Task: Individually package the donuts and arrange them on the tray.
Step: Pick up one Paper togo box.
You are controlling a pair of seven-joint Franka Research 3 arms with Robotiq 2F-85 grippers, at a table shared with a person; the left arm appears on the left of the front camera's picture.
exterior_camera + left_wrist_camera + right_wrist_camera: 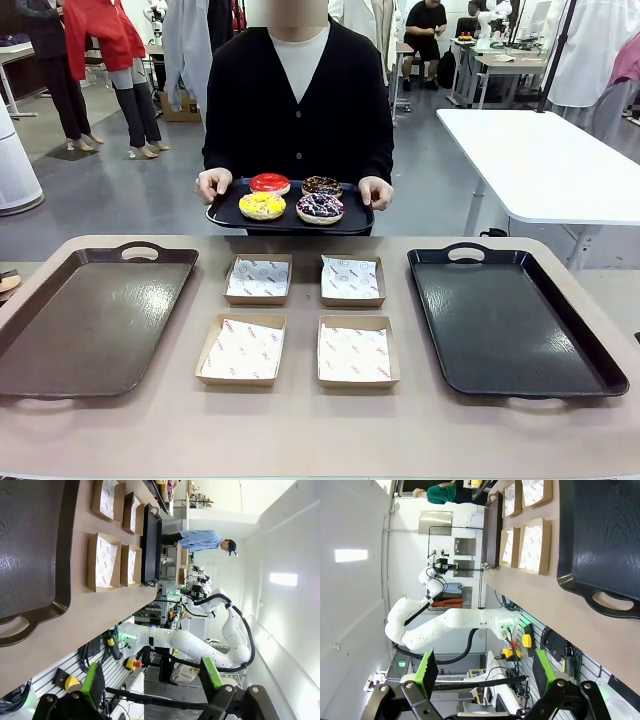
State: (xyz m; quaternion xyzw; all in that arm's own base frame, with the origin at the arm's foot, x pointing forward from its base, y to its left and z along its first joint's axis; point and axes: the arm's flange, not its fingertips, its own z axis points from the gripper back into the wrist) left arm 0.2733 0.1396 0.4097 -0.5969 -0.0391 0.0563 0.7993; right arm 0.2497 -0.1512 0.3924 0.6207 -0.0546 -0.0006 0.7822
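Four donuts are seen on a small black tray (225, 212), which is held up by a person just past the far edge of the table (300, 430). One hand (213, 184) is set on one end of that tray and the other hand (376, 190) on the other end. The red donut (269, 183) is found at the far left corner of the small tray, and the chocolate donut (321, 186) at the far right corner. The yellow donut (262, 206) is found at the near left corner, and the purple donut (319, 208) with pale sprinkles at the near right corner.

Four open boxes are laid out in the middle of the table, two (258, 279) (352, 280) nearer the far edge and two (242, 349) (356, 351) nearer the near edge. White paper is seen inside each one. A brown tray (90, 320) is laid by the left edge, and a big black tray (510, 320) by the right edge.

The left gripper (152, 676) is held off the near edge of the table, with its green pads spread wide and nothing between them. The right gripper (485, 667) is spread wide too, and nothing is pinched by it.
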